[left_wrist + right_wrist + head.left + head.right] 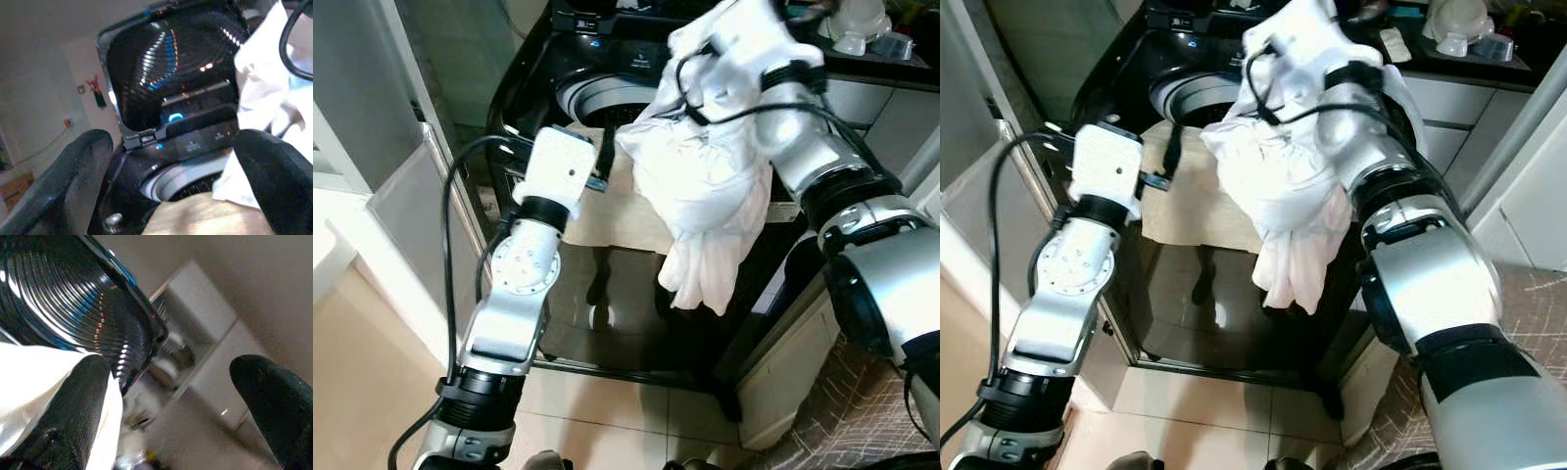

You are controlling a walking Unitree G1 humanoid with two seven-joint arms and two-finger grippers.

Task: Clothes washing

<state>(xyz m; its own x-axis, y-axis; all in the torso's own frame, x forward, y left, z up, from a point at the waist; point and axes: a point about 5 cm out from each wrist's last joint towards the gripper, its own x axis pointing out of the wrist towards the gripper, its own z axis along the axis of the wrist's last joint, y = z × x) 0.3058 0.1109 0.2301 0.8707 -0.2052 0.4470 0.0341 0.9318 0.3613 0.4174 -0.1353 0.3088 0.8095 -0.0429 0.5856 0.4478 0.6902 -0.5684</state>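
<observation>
- Washer (pixel 607 93), black, top-loading, standing ahead of both arms, lid (pixel 166 68) raised upright behind the round drum opening (pixel 597 103).
- White garment (pixel 705 186) draped over the right arm's wrist and forearm, bunched high and hanging down in front of the washer's glossy front panel (pixel 626 304); lower folds dangling free, well below the drum rim.
- Right gripper (pixel 171 396) raised above the washer, fingers spread wide in the right wrist view; white cloth lying against one finger (pixel 73 401), the other finger bare; nothing pinched between them, so open, with the garment carried on the arm rather than in the fingers.
- Left gripper (pixel 171 176) held just beside the garment, level with the washer's top edge, pointing toward the drum; fingers wide apart with nothing between them.
- Beige cloth (pixel 607 196) spread over the washer's front edge, directly beneath and ahead of the left gripper, partly covered by the white garment on the right-gripper side.
- Control strip (pixel 195 139) with a small blue light visible beyond the left gripper, below the raised lid.
- Black cable (pixel 724 108) looping across the garment near the right wrist.
- Counter (pixel 871 49) with white containers beyond the right arm, cabinets (pixel 871 108) below.
- Tiled floor (pixel 626 411) under the washer, close to the robot's body.
</observation>
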